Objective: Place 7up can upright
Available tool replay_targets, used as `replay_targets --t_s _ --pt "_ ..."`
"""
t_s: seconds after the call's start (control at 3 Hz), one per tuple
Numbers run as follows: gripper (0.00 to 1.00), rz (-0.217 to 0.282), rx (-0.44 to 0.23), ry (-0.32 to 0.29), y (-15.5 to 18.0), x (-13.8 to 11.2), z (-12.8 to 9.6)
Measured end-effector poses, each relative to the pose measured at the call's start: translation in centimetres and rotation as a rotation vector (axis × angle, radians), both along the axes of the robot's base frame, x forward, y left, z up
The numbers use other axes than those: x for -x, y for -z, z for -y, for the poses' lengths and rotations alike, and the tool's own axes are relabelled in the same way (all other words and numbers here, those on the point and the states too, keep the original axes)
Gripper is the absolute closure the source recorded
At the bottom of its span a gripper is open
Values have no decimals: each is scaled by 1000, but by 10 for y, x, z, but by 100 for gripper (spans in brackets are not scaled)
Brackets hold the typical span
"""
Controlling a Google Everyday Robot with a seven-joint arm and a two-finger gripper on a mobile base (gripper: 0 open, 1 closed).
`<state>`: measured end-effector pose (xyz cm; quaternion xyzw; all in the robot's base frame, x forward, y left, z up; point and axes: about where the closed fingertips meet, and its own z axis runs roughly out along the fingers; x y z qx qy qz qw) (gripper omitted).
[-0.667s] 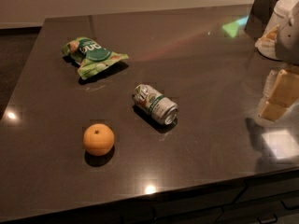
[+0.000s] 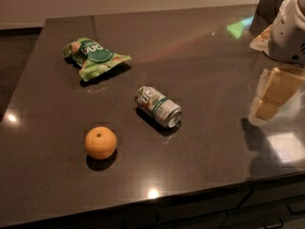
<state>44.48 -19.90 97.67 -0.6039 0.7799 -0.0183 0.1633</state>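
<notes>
Your 7up can point(image 2: 158, 107) lies sideways on the table point(image 2: 205, 56), orange point(image 2: 100, 142) at its 8 o'clock. The gripper point(image 2: 275, 94) hangs at 3 o'clock, well apart; it's open.

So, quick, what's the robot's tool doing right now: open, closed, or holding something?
Tool: at the right edge of the table, well apart from the 7up can lying on its side; it is open.
</notes>
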Motion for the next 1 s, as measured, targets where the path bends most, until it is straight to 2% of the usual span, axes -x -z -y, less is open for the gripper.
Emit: replay_targets --t_s 0.33,1.0 --pt "0 -19 -7 1 5 -14 -29" --pt "0 -113 -1 75 29 -38 -101"
